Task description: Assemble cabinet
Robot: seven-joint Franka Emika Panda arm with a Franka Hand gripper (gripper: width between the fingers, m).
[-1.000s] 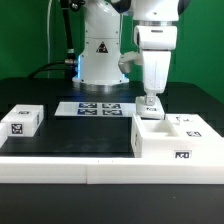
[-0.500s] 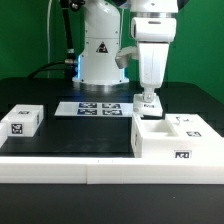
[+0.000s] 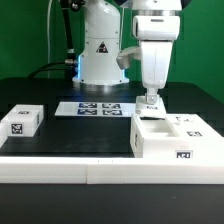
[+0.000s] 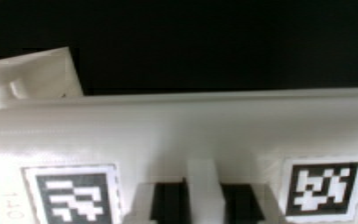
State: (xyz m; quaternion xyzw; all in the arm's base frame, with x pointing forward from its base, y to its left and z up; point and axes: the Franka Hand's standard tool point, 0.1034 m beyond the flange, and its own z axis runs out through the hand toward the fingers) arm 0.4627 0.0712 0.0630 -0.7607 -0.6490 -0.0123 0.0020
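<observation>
The cabinet body (image 3: 168,138) is a big white open box with tags, at the exterior view's right near the front. My gripper (image 3: 150,101) hangs straight down over its back left corner. The dark fingers (image 4: 243,200) are closed on a thin white strip of a tagged white panel (image 4: 194,130). That panel is held roughly flat at the fingertips in the exterior view (image 3: 149,100), just above the body's back wall. I cannot tell whether it touches the body. A tag shows on either side of the fingers in the wrist view.
A small white block (image 3: 22,119) with three tags sits at the exterior view's left. The marker board (image 3: 88,107) lies flat in front of the robot base (image 3: 100,55). A white rail (image 3: 60,168) runs along the front edge.
The gripper and its panel rose a little and settled back almost to where they were. The cabinet body and block have not moved.
</observation>
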